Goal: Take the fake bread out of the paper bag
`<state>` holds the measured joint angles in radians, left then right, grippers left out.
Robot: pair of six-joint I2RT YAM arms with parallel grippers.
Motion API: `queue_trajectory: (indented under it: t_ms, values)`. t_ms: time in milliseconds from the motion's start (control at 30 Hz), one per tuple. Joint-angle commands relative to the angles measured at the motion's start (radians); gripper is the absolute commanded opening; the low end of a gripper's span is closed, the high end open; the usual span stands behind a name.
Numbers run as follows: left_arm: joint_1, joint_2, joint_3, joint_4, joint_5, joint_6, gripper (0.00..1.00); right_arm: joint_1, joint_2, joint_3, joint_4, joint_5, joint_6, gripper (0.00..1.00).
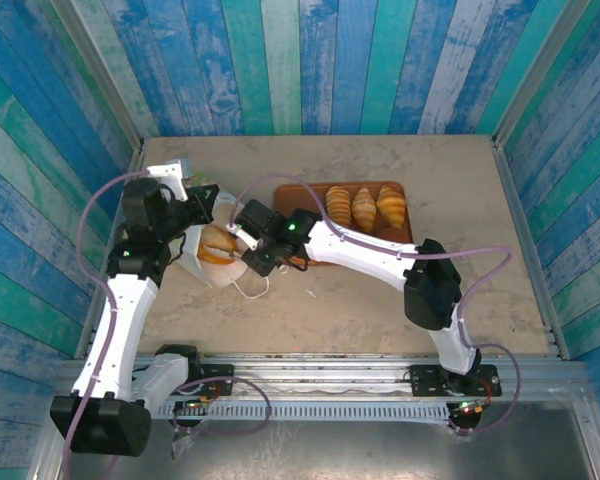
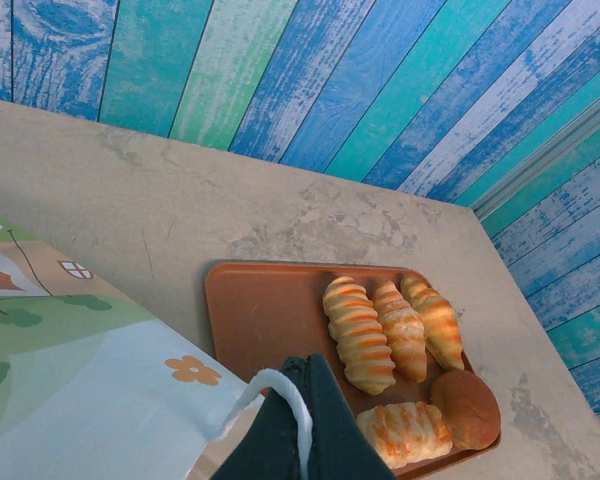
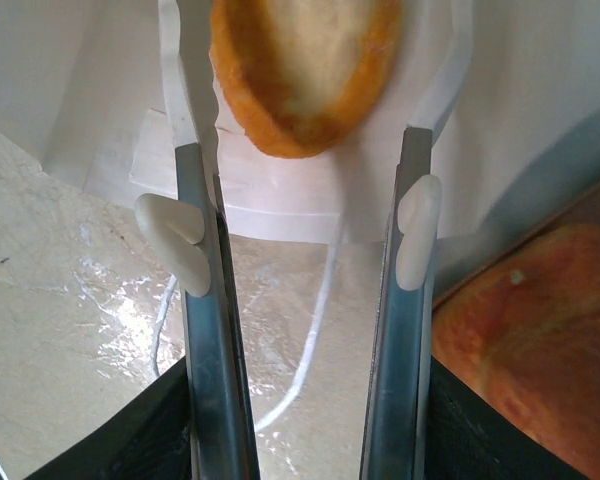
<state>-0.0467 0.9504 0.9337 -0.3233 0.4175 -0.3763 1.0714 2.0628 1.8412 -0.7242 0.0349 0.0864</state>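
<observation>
The white paper bag [image 1: 195, 262] lies at the left of the table with its mouth toward the tray. My left gripper [image 1: 208, 205] [image 2: 308, 372] is shut on the bag's thin white handle [image 2: 270, 384]; the flower print [image 2: 192, 370] sits just beside it. An oval golden fake bread [image 1: 218, 244] [image 3: 302, 70] rests inside the bag mouth. My right gripper [image 1: 243, 244] [image 3: 305, 150] is open at that mouth, its tips on either side of the loaf, gripping nothing. Five more fake breads lie on the tray: three croissants [image 2: 360, 332], a braided piece [image 2: 405, 432] and a round bun [image 2: 467, 408].
The flat reddish-brown tray [image 1: 302, 195] [image 2: 265, 310] lies right of the bag, its left half bare, and its edge [image 3: 540, 350] sits close to my right finger. The bag's second handle loop [image 1: 250, 290] [image 3: 315, 345] trails on the table. Blue plank walls close in three sides.
</observation>
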Motion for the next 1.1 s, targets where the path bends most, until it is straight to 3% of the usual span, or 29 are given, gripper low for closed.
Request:
queue_trajectory:
  t_ms: [0, 733, 1067]
  values:
    - [-0.001, -0.023, 0.001, 0.012, -0.006, 0.002, 0.0, -0.005, 0.038, 0.065, -0.064, -0.078, 0.025, 0.53]
    - [-0.001, -0.014, 0.001, 0.013, -0.002, 0.01, 0.0, -0.015, 0.179, 0.24, -0.176, 0.031, 0.027, 0.56]
    - [-0.001, -0.012, 0.005, 0.013, -0.003, 0.007, 0.0, -0.018, 0.216, 0.29, -0.215, -0.052, -0.018, 0.54]
